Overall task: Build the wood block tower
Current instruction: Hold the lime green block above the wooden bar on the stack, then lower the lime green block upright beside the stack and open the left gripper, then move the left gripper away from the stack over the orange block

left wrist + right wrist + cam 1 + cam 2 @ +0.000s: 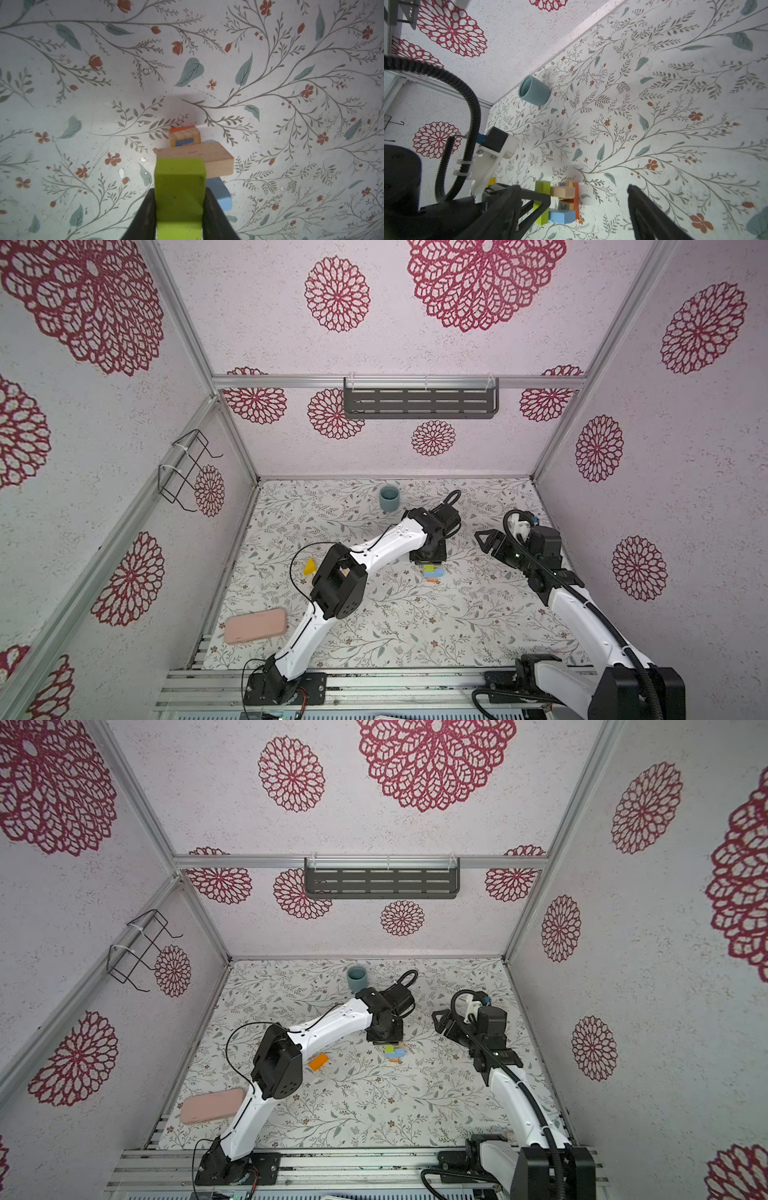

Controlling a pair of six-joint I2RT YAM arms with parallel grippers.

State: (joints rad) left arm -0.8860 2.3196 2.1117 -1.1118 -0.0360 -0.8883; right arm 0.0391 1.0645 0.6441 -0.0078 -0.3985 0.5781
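Left pincer (180,193) clenched on the green block (179,182) at the tower (433,572) top — right pincer (588,193) released, empty, nearby.

Lime green block (179,187); tan block (199,155) bare wood; pale cube (185,138), blue letter; light blue block (561,216); yellow wedge (309,567); orange block (318,1062). Cup (389,497) grey-blue, case (255,625) pink. Tabletop (415,626) white, grey-green sprigs, rust flowers. Walls (249,323) pale, crimson rosettes.

Rosette-patterned walls (415,344), floral tabletop (415,614), dark slotted shelf (419,402)
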